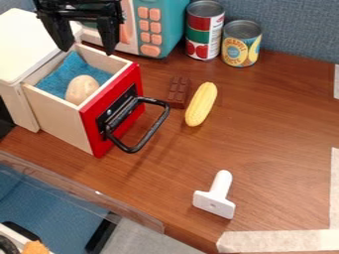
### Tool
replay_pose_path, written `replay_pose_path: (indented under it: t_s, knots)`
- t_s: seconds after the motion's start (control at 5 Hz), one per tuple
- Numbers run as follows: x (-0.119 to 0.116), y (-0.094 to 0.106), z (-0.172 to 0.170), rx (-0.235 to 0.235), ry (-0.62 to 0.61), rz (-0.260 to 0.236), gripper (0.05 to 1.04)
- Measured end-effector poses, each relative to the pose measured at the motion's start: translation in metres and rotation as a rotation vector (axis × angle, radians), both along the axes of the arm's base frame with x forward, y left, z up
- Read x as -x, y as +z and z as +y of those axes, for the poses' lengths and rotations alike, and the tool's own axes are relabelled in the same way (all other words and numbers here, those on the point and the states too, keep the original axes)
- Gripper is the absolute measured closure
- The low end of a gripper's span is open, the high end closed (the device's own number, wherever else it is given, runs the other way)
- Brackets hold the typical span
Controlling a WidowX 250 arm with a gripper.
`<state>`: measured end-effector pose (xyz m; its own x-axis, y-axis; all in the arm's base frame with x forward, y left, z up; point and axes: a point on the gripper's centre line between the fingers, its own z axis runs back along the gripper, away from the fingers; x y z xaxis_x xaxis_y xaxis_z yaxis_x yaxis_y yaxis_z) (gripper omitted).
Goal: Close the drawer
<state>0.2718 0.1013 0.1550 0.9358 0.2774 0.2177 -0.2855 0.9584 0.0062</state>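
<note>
Presently, drawer (56, 119) out at 10 o'clock; end effector (86, 49) wide, nothing held, at 11 o'clock. Risk, I judge: lowered there, its tips could catch the drawer's rim or potato (81, 89) rather than push the red front (126, 82).

The site is a robot lab: a gripper (88, 45) above the drawer (94, 134), a toy microwave (173, 20) behind the drawer, toy corn (201, 104) just right of it, and tape (281, 241) on the table (278, 129) farther right.
</note>
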Motion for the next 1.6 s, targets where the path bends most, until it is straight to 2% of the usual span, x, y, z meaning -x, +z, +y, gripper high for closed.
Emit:
replay_pose_path:
  t_s: [0.2,0.6,0.8,1.0,1.4,1.6]
  knots:
    - [0.0,-0.008,-0.002,0.009,-0.009,0.025,0.084]
    - [-0.013,-0.028,-0.051,-0.035,-0.29,0.042,0.085]
    - [-0.016,-0.036,-0.075,-0.055,-0.499,0.019,0.085]
    - [-0.019,-0.037,-0.09,-0.048,-0.758,-0.063,0.085]
    - [-0.018,-0.04,-0.104,-0.056,-1.253,-0.188,0.085]
    - [-0.011,-0.051,-0.107,-0.071,-1.405,-0.184,0.085]
